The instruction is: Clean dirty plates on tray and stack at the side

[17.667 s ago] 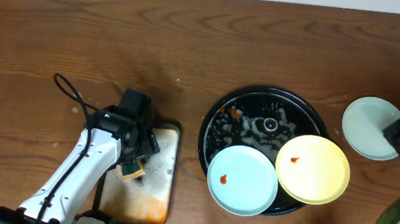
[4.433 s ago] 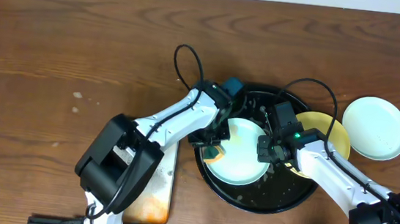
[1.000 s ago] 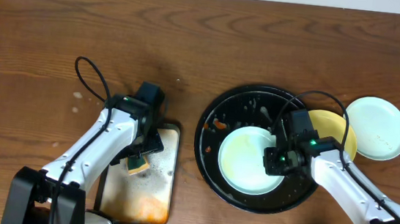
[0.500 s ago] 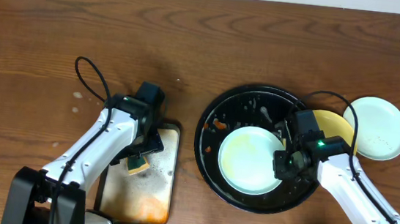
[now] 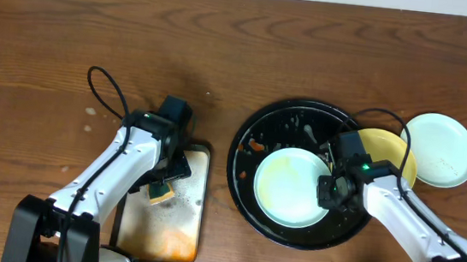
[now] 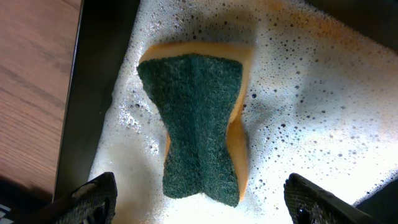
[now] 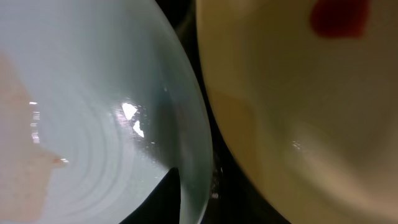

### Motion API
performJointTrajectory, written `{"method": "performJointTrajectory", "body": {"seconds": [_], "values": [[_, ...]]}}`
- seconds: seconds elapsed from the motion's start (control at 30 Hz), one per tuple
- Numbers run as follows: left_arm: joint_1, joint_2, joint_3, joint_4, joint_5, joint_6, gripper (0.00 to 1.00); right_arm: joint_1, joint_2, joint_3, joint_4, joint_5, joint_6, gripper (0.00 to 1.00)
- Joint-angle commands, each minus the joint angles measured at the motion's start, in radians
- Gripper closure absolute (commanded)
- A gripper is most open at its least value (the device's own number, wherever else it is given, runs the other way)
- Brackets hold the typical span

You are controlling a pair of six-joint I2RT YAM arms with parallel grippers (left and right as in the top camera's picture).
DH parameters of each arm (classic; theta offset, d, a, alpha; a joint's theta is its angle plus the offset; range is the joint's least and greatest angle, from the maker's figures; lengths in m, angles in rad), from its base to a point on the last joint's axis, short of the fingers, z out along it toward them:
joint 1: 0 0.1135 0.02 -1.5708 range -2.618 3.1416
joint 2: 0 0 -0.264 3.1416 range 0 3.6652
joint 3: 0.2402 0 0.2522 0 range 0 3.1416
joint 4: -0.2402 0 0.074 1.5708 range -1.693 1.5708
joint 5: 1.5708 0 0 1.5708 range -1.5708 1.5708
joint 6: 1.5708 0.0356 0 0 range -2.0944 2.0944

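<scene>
The right tool (image 5: 331,192) sits low at the right edge of the mint plate (image 5: 284,187), which lies flat in the middle of the black tray (image 5: 234,178). Whether its jaws are pinching the rim or only standing beside it I cannot tell. The plate looks light, stiff and wet, so probably slippery. The thin raised rim is the likely place to take hold, with a gentle lift so it does not slide out. Just right of it, the yellow plate (image 5: 386,150) overlaps the tray's far-right rim, and a second mint plate (image 5: 442,149) rests on the surface (image 5: 97,32) beyond. At far left, the left tool (image 6: 199,198) hangs spread wide over the sponge (image 6: 199,124) in the foamy metal tray (image 5: 181,229). The right wrist view shows the yellow plate's red sauce spot (image 7: 339,15), hidden under the arm from overhead. Only the overhead view shows how the plates are laid out.
</scene>
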Motion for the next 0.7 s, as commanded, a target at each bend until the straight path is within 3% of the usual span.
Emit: {"method": "performJointTrajectory", "body": {"seconds": [0.0,0.13,0.2,0.27,0.47,0.67], "values": [[0.005,-0.003,-0.005,-0.003,-0.006,0.006,0.14,-0.006,0.006,-0.004,0.014,-0.005,0.032,0.86],[0.005,-0.003,-0.005,-0.003,-0.006,0.006,0.13,-0.002,0.006,-0.004,0.082,-0.124,-0.035,0.88],[0.005,-0.003,-0.005,-0.003,-0.006,0.006,0.13,-0.002,0.006,-0.004,0.124,-0.123,-0.035,0.72],[0.005,-0.003,-0.005,-0.003,-0.006,0.006,0.13,-0.004,0.006,-0.004,0.165,-0.119,-0.035,0.67],[0.005,-0.003,-0.005,-0.003,-0.006,0.006,0.13,-0.004,0.014,-0.005,0.233,-0.112,-0.035,0.67],[0.005,-0.003,-0.005,-0.003,-0.006,0.006,0.13,-0.004,0.080,-0.020,0.268,-0.113,-0.039,0.77]]}}
